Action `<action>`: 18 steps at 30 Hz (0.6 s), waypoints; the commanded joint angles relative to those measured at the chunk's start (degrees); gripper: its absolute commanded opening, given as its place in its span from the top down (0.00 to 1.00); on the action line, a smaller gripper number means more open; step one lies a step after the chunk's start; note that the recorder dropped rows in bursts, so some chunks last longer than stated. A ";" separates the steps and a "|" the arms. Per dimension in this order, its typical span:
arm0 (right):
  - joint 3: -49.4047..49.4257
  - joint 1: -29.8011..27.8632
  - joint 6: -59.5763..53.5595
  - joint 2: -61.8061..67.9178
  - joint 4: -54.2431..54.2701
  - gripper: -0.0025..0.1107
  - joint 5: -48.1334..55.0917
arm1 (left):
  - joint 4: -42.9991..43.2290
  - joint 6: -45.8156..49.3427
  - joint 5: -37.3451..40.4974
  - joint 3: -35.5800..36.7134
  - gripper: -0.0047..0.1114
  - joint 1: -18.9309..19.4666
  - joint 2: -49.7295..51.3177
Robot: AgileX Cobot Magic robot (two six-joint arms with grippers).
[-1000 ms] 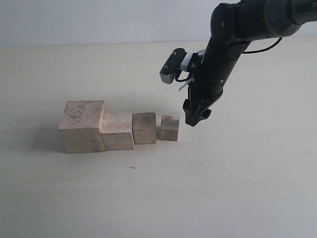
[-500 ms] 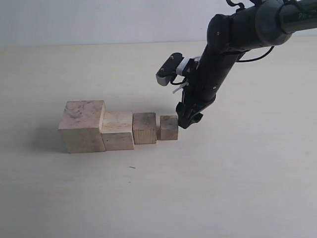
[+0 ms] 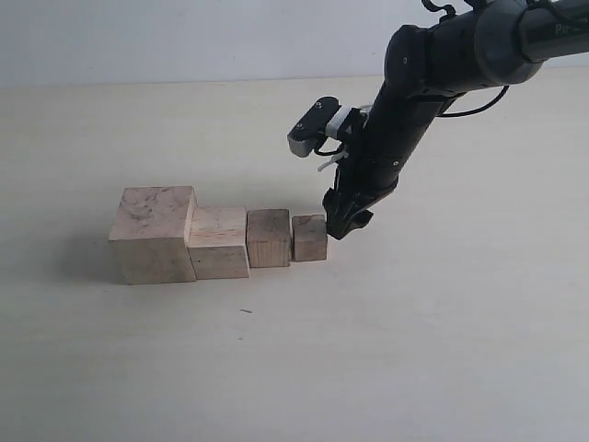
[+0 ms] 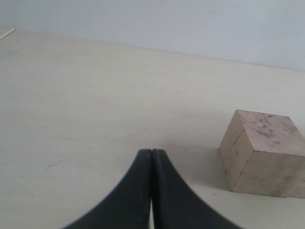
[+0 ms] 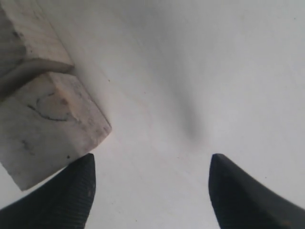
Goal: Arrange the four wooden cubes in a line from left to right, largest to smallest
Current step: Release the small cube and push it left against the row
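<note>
The four wooden cubes stand in a row in the exterior view: the largest [image 3: 152,235] on the left, then the second [image 3: 218,242], the darker third [image 3: 269,238] and the smallest [image 3: 309,238]. My right gripper [image 3: 345,221] is low at the smallest cube's right side. It is open and holds nothing, with one finger against the cube. The right wrist view shows the same gripper [image 5: 152,160] with that cube [image 5: 47,133] at one fingertip. My left gripper [image 4: 151,151] is shut and empty, with the largest cube [image 4: 264,152] off to one side ahead of it.
The cubes rest on a pale tabletop [image 3: 414,341] that runs back to a light wall. The right arm's wrist camera [image 3: 311,127] juts out above the row's right end. Bare tabletop lies in front of and to the right of the cubes.
My right gripper has come down and to the left against the smallest cube. That cube has slid a little left, narrowing the gap to the third cube.
</note>
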 commanded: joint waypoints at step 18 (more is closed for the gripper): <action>0.08 -0.13 -3.25 0.01 -0.27 0.41 0.00 | 0.09 0.17 -0.53 0.02 0.96 -0.37 -0.32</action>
